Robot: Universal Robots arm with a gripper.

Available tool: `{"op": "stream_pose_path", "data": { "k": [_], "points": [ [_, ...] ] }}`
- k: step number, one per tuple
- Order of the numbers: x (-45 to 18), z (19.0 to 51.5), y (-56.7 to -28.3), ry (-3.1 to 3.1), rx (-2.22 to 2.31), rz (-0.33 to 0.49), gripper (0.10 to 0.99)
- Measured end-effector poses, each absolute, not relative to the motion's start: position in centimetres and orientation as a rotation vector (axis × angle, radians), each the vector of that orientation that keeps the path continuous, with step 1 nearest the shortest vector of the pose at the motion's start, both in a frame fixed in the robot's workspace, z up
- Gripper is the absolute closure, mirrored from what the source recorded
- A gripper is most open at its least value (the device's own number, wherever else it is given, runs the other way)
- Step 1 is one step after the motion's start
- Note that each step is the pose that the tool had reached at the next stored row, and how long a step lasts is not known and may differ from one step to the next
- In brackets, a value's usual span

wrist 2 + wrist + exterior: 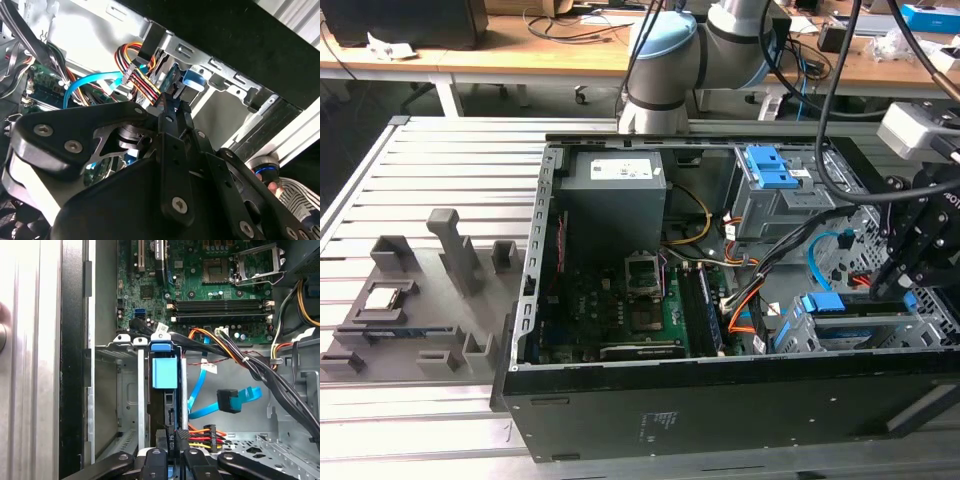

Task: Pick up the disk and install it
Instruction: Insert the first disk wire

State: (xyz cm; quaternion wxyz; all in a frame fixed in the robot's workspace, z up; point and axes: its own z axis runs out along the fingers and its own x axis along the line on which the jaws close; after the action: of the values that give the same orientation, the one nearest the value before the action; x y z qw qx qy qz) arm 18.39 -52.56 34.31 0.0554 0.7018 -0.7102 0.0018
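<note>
The disk (164, 372) stands on edge in a slot of the grey metal drive cage (127, 390) at the case's front corner, its bright blue frame at the far end. My gripper (173, 452) is shut on the disk's near edge, one finger on each side. In the exterior view the gripper (892, 285) hangs over the disk (825, 303) in the cage (920, 330) at the exterior view's right. The second wrist view has a finger (172, 120) reaching toward a blue piece of the disk (192, 80) at the cage wall.
The open computer case (720, 410) lies on a slotted aluminium table. Orange and black power cables (215, 337) and a blue data cable (225, 400) run close beside the cage. A second cage with a blue front (770, 170), the motherboard (620, 310) and grey fixtures (455, 250) lie further off.
</note>
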Motion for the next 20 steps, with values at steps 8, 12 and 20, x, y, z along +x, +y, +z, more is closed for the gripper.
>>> {"op": "stream_pose_path", "data": {
  "k": [8,12,20],
  "points": [
    [18.50,34.02,-52.46,-2.156,2.130,0.006,0.898],
    [18.50,34.02,-52.15,-2.155,2.131,0.006,0.898],
    [18.58,33.83,-52.09,-2.154,2.131,0.006,0.898]
  ]
}}
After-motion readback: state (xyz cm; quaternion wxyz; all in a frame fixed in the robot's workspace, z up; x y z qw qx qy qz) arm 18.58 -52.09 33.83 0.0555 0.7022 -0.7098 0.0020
